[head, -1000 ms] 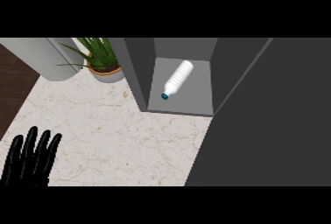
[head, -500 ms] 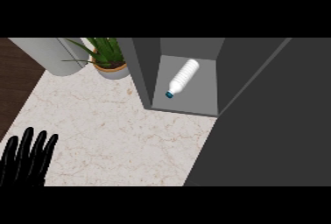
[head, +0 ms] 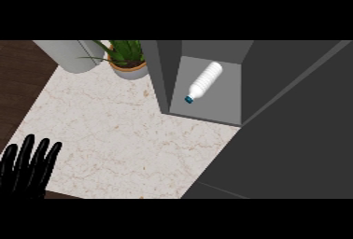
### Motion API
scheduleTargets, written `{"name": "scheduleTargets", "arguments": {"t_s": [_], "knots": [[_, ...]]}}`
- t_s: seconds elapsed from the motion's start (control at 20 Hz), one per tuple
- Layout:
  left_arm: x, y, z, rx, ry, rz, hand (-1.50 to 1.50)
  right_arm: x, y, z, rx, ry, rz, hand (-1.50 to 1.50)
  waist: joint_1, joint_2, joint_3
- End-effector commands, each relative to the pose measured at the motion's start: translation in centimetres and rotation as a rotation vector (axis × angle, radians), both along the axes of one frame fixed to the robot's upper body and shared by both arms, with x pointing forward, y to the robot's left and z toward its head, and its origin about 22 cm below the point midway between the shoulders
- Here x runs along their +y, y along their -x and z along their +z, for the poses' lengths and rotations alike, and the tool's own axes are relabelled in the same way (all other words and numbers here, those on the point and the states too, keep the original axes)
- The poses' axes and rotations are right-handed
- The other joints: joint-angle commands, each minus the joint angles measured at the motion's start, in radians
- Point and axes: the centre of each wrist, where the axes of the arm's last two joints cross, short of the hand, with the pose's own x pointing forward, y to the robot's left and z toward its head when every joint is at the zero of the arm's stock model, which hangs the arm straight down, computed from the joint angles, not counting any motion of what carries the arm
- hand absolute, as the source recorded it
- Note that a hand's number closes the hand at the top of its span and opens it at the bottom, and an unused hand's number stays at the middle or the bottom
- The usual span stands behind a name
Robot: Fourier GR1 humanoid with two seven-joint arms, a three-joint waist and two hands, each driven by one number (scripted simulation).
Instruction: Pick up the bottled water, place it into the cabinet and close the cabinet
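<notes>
The white water bottle [head: 205,81] with a blue cap lies on its side on the floor of the grey cabinet [head: 207,112], cap toward the front. The cabinet's dark door [head: 296,135] fills the right side of the head view, swung partway across the opening. My left hand [head: 27,168] rests open at the lower left edge, fingers up, far from the bottle. The right hand does not show.
A potted green plant [head: 126,60] stands at the back of the marble counter [head: 117,140], left of the cabinet. A pale grey cylinder [head: 69,53] is beside it at the far left. Dark wood floor lies beyond the counter's left edge.
The view has shifted, so the cabinet and bottle appear further right. The dark door now covers more of the right side. My left hand has stayed resting.
</notes>
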Motion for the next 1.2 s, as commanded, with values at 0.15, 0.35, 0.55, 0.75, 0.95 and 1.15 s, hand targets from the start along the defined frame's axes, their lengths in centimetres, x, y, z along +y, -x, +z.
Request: {"name": "scheduleTargets", "arguments": {"t_s": [0.15,0.35,0.55,0.75,0.95,1.15], "knots": [[0.7,-0.1,-0.3,0.008,-0.009,0.038,-1.5,0.8,-2.5,-1.4,0.196,-0.153,-0.29,1.5,-0.057,-0.007,0.006],[0.7,0.5,-0.4,0.026,0.01,0.052,-1.5,-0.8,-2.7,-1.6,0.214,-0.194,-0.45,1.5,-0.074,-0.01,0.007],[1.1,0.6,-0.7,0.028,0.0,0.052,-1.5,-1.2,-3.7,-2.1,0.246,-0.212,-0.529,1.5,-0.065,-0.008,0.006],[1.0,0.7,-0.4,0.021,0.013,0.014,-1.5,-1.8,-6.3,-2.4,0.263,-0.222,-0.637,1.5,-0.035,-0.009,0.008],[1.4,0.8,-1.0,0.051,0.008,-0.006,-1.5,-0.6,-10.3,-2.2,0.285,-0.236,-0.733,1.5,-0.018,-0.008,0.009],[1.5,0.0,-0.5,0.01,0.006,-0.012,-1.5,1.6,-14.9,-1.1,0.294,-0.226,-0.801,1.5,-0.017,-0.01,0.012]]}}
